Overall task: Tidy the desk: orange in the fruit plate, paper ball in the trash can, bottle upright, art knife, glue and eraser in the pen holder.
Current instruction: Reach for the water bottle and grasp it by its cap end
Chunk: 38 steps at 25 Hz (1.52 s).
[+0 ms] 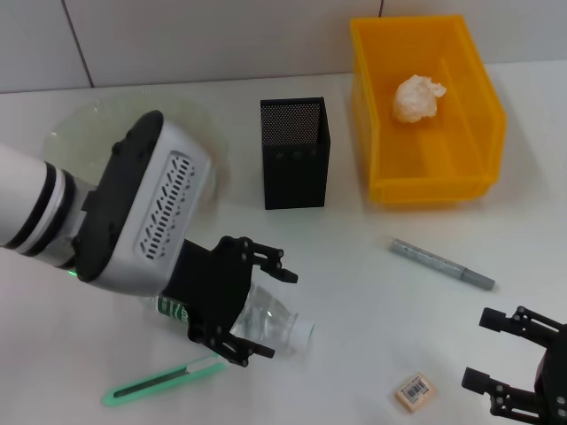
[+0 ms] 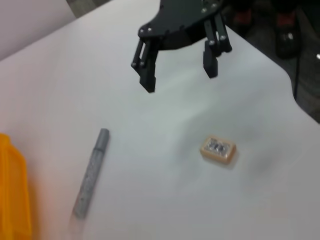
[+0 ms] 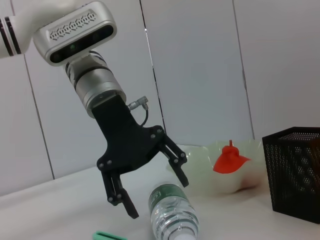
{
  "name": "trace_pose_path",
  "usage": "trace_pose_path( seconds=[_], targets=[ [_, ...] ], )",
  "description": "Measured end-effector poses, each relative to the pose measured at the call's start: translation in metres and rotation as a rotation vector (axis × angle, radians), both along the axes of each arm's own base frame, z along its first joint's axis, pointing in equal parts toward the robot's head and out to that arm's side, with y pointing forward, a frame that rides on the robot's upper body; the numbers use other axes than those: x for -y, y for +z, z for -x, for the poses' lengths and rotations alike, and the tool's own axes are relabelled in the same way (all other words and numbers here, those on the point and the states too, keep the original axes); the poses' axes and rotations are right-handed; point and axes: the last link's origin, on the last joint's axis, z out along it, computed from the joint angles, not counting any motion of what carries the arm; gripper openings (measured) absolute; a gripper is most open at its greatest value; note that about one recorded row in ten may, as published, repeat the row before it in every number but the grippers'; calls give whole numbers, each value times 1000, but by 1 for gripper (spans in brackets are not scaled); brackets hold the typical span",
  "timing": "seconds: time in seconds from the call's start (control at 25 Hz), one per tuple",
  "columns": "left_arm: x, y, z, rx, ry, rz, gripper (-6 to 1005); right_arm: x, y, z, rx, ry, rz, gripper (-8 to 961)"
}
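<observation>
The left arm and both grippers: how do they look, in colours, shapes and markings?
The left arm is white with black rings, ending in a silver-and-black wrist housing with slotted vents. The left gripper is black, with slim fingers and small silver screws; a thin cable loops beside it. The right gripper is black too.

Lots you can't fully see here. In the head view the left arm covers most of the fruit plate (image 1: 66, 133), and whatever's in it is hidden there. The left gripper (image 1: 257, 305) sits over the lying bottle (image 1: 270, 323), so only the clear neck end and a bit of green label show. The right gripper (image 1: 500, 354) is chopped off by the bottom corner. In the left wrist view the yellow trash can (image 2: 12, 190) is just a sliver at the edge, and the eraser (image 2: 218, 149) label is too small to read. In the right wrist view the pen holder (image 3: 295, 172) and the green art knife (image 3: 111, 235) are both cut off.
</observation>
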Motion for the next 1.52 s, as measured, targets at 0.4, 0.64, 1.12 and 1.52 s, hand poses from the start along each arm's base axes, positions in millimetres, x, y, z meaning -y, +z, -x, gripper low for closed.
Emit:
trace_pose_path(
  seconds=[0.4,0.64,1.12,1.52],
  targets=[
    [-5,-20,-15,-87,-129,-16,840,4,-4,-2,-15,-41,15,795],
    [-2,-41,-21,-140,-193,-33,840,11,-2,-10,-1,-86,2,795],
    [4,-63,-25,-214,-250,-33,841,14,3,-17,16,-114,-20,795],
    [6,-70,-20,-237,-245,-25,840,12,2,-16,19,-109,-19,796]
  ],
)
